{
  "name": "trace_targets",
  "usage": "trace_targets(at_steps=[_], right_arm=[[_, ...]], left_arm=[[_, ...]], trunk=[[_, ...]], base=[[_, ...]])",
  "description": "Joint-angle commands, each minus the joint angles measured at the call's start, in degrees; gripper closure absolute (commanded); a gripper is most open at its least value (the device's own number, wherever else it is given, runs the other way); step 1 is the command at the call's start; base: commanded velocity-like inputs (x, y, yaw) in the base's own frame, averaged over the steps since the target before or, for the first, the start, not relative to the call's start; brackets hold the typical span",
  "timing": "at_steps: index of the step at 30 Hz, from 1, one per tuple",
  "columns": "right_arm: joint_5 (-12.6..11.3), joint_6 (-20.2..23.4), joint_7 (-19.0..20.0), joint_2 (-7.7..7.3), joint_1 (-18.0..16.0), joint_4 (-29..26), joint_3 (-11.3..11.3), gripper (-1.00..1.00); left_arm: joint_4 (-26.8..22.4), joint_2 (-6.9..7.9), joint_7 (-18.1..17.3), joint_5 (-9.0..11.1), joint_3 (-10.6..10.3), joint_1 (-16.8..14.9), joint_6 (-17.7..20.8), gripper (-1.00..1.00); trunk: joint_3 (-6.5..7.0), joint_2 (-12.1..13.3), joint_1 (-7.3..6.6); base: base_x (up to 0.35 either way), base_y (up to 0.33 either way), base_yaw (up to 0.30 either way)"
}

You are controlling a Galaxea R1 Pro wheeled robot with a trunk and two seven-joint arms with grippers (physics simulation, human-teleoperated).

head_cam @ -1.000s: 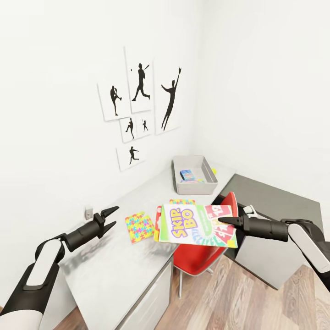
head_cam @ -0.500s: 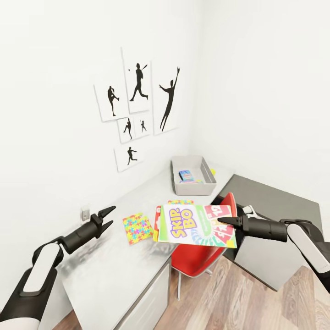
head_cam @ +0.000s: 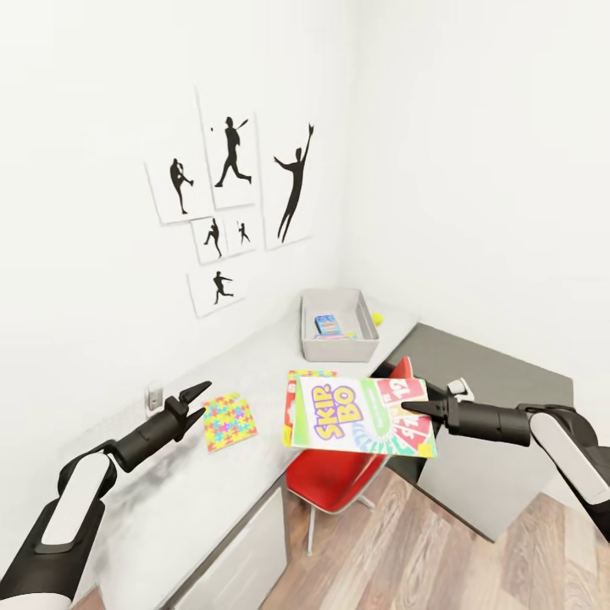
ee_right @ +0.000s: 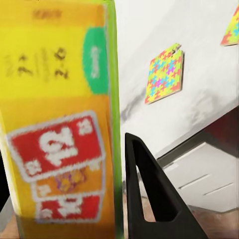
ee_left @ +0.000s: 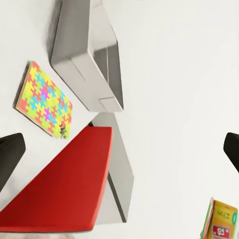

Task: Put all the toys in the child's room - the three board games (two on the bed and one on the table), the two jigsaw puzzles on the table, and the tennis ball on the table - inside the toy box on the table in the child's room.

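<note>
Right gripper (head_cam: 413, 409) clamped on the Skip-Bo box (head_cam: 363, 415), holding it flat in the air over the red chair (head_cam: 339, 474) at the table (head_cam: 212, 474) edge. Left gripper (head_cam: 193, 402) spread apart, empty, above the tabletop near a jigsaw puzzle (head_cam: 229, 421). Toy box (head_cam: 339, 347) sits farther back by the corner, a small blue game (head_cam: 327, 324) inside.

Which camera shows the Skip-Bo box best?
The head view: the Skip-Bo box shows its whole face, held at one edge by the right hand. The right wrist view shows a blurred close-up; the left wrist view, just a corner.
</note>
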Motion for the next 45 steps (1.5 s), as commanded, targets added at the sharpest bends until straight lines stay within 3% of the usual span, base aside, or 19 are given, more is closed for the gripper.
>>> trace_targets(at_steps=[1,24,42,45], right_arm=[[0.11,0.15,0.2,-0.05,-0.05,-0.19,0.07,1.0],[0.31,0.15,-0.27,0.11,-0.01,-0.75,0.09,1.0],[0.35,0.15,-0.46,0.32,-0.06,-0.27,-0.07,1.0],[0.37,0.15,-0.94,0.25,-0.47,0.69,-2.13,1.0]], left_arm=[[-0.01,-0.03,-0.11,-0.03,0.1,-0.06,0.35,-1.0],[0.34,-0.04,0.06,-0.11,0.18,-0.13,0.3,-1.0],[0.6,-0.11,-0.3,-0.02,0.18,-0.13,0.3,-1.0],[0.5,-0.17,-0.53,0.11,0.18,-0.14,0.3,-1.0]], trunk=[[-0.13,-0.13,0.04],[-0.13,-0.13,0.04],[-0.13,-0.13,0.04],[-0.13,-0.13,0.04]], base=[[0.0,-0.306,0.165],[0.014,-0.3,0.193],[0.019,-0.056,0.23],[0.001,-0.003,0.148]])
